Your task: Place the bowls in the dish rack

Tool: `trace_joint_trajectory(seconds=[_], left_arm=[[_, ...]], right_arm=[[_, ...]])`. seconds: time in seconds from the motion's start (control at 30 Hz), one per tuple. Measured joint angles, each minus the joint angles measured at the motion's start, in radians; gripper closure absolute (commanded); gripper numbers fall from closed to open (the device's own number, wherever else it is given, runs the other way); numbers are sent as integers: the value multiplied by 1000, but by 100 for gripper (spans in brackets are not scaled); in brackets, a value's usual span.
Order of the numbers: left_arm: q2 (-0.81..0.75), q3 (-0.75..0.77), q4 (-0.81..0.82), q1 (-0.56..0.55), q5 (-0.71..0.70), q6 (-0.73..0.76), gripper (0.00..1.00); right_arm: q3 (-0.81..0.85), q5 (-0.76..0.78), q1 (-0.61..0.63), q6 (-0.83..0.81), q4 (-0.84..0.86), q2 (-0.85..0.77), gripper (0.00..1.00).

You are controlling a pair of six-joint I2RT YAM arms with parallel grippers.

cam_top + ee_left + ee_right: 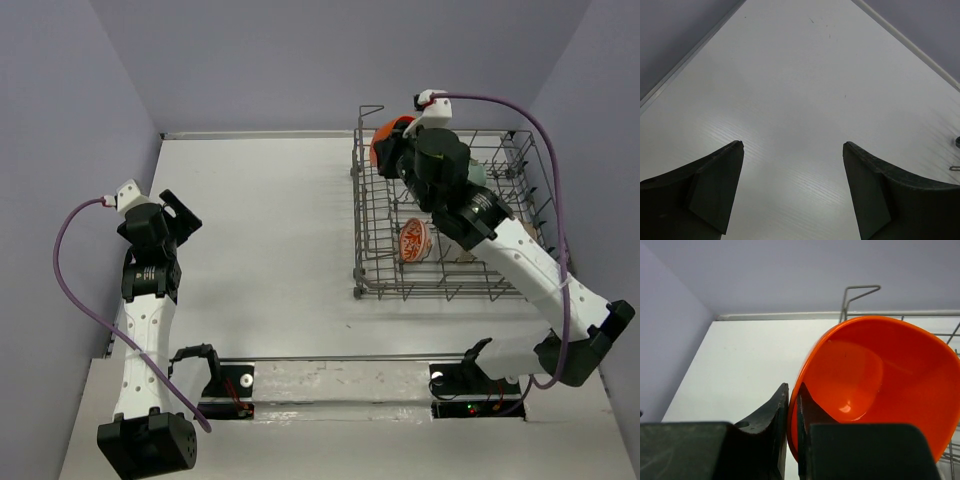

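Observation:
My right gripper point(792, 395) is shut on the rim of the orange-red bowl point(880, 375), one finger inside it and one outside. From above, that orange-red bowl point(385, 140) hangs over the far left corner of the grey wire dish rack point(365, 215), and the right gripper point(405, 150) is mostly hidden under its own wrist. A white bowl with red patterning point(415, 241) stands on edge between the rack's tines. A pale teal bowl point(477, 174) peeks out behind the right arm. Over bare table at the left, my left gripper point(792, 150) is open and empty; from above, the left gripper point(180, 215) is far from the rack.
Lilac walls close in the white table point(260, 230) at the back and on both sides. The rack's raised wire handle point(860, 290) stands just behind the held bowl. A purple cable point(530, 130) arcs over the rack from the right wrist.

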Motion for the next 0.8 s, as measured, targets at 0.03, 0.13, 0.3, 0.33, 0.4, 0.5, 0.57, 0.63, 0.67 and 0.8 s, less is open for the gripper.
trace_joint_trajectory(seconds=[0.03, 0.13, 0.3, 0.33, 0.4, 0.5, 0.57, 0.63, 0.67, 0.8], left_arm=[[0, 0, 0, 0, 1, 0, 11], [0, -2, 0, 0, 1, 0, 11], [0, -2, 0, 0, 4, 0, 11], [0, -2, 0, 0, 5, 0, 11], [0, -2, 0, 0, 5, 0, 11], [0, -2, 0, 0, 5, 0, 11], [0, -2, 0, 0, 5, 0, 11], [0, -2, 0, 0, 7, 0, 11], [0, -2, 0, 0, 8, 0, 11], [0, -2, 0, 0, 9, 0, 11]], right_arm=[[-8, -44, -49, 23, -1, 8, 99], [-19, -176, -233, 82, 0, 49, 99], [-73, -410, -440, 184, 25, 95, 99], [-87, -450, -457, 203, 29, 95, 99], [-118, -557, -492, 249, 69, 95, 99], [-179, -693, -538, 316, 162, 94, 99], [-232, -770, -569, 364, 236, 94, 99], [-290, -830, -599, 407, 294, 94, 99], [-314, -869, -611, 437, 316, 98, 99], [-361, -937, -630, 492, 393, 115, 99]])
